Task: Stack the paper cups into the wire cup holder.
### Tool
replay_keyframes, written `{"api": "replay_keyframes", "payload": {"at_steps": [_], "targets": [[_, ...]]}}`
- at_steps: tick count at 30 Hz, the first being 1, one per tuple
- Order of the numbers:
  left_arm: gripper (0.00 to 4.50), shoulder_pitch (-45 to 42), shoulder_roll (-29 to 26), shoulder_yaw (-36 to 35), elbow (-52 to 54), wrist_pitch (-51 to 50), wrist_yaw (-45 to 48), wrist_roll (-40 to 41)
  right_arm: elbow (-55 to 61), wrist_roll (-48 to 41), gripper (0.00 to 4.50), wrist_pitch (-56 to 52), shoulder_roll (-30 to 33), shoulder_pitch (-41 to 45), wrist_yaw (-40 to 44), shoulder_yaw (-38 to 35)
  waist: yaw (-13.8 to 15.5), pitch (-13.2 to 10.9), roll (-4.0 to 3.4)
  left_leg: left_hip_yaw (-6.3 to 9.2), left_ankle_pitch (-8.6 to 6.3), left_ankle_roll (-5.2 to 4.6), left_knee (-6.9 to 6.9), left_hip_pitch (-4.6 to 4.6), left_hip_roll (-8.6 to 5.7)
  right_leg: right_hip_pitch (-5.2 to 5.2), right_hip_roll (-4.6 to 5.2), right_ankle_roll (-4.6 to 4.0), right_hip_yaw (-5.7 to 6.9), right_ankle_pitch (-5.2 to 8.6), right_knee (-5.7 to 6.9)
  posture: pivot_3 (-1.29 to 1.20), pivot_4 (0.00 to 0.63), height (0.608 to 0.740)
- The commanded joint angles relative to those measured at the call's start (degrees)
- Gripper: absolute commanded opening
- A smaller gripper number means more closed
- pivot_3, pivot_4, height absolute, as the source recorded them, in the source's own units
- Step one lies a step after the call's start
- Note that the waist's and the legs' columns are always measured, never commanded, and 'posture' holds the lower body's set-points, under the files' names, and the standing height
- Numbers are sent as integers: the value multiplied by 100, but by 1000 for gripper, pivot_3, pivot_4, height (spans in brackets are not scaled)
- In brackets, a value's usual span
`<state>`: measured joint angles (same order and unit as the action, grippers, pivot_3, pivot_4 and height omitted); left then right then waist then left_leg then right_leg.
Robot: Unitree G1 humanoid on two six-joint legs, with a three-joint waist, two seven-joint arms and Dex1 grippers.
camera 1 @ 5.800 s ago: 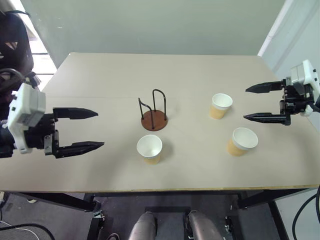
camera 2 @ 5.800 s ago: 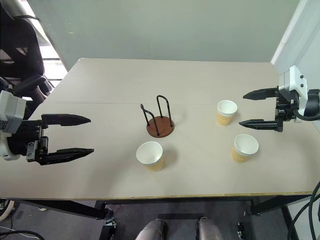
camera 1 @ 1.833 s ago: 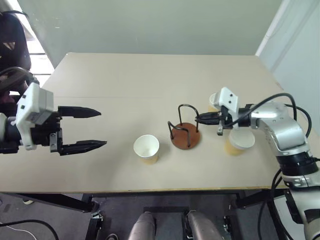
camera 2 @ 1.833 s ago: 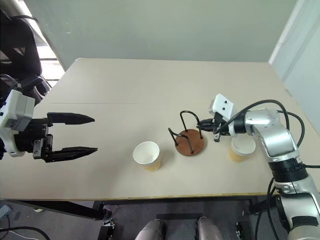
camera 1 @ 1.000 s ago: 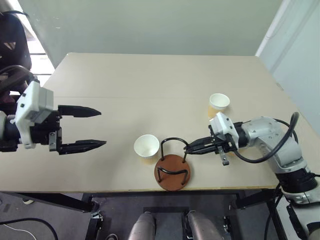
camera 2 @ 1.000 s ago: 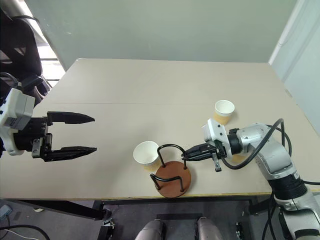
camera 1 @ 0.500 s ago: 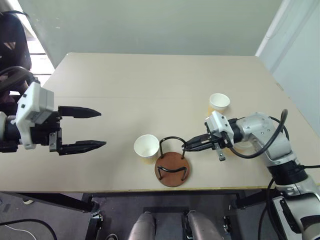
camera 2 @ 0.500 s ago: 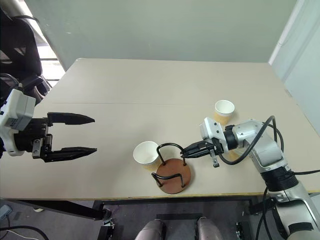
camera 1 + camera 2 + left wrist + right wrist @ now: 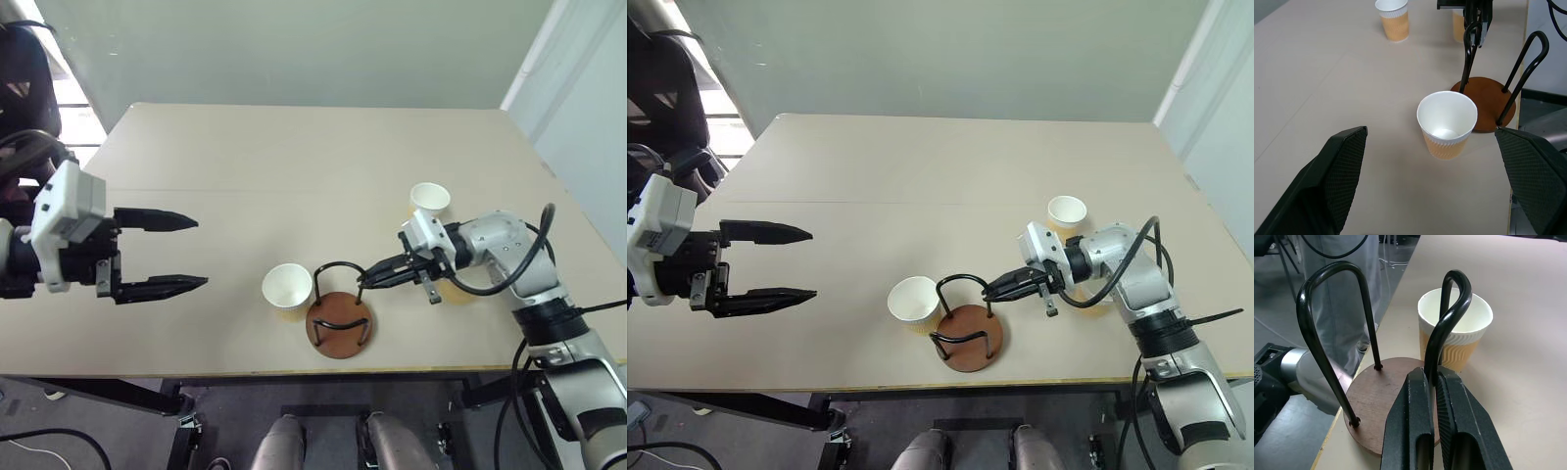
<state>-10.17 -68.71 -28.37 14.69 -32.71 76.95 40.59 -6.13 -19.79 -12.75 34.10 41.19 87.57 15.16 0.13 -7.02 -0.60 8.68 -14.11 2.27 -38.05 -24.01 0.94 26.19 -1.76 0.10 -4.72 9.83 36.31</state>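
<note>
Beige desk (image 9: 245, 157): wire cup holder (image 9: 338, 323) at near edge, one paper cup (image 9: 287, 289) just left, another cup (image 9: 429, 202) farther right.

Head cameras overlook the table (image 9: 294, 147); wrist cameras sit close, facing oppositely.

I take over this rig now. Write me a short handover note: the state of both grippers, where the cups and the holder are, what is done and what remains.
Right gripper: shut on one wire loop of the wire cup holder, which sits at the table's near edge.
Left gripper: open, empty, above the table's left side.
Paper cups: one stands just left of the holder; one is farther back on the right; a third is mostly hidden behind the right arm.
Done: no cup is in the holder yet.
Left: stack all three cups into the holder.
</note>
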Motion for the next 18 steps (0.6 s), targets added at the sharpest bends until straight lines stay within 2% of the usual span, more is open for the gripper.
{"api": "replay_keyframes", "payload": {"at_steps": [1,7,8,11,18], "targets": [[4500,-9,-105,-284,138,-19,-35,8,61,61,88,192,-16,99,81,-1,0,0,0,0,0,0,0,0,1,0,0,-1,0,0,0,0,150,740],[4500,26,-85,-335,195,-47,-62,18,-200,250,88,266,-76,221,-5,2,0,0,0,0,0,0,0,0,1,0,0,-4,0,-2,1,0,150,740],[4500,27,-81,-340,201,-49,-66,19,-250,275,276,272,-89,242,-25,4,0,0,0,0,0,0,0,1,1,0,0,-5,0,-2,1,0,150,740],[4500,33,-72,-358,218,-56,-68,24,-311,288,1091,259,-123,272,-28,-14,-3,0,0,0,0,0,0,1,2,1,0,-5,0,-2,1,0,150,740],[4500,26,-76,-354,203,-46,-61,16,-360,319,3554,314,-110,315,9,-57,-3,0,0,0,0,0,1,0,2,1,0,-6,0,-2,0,0,150,740]]}}
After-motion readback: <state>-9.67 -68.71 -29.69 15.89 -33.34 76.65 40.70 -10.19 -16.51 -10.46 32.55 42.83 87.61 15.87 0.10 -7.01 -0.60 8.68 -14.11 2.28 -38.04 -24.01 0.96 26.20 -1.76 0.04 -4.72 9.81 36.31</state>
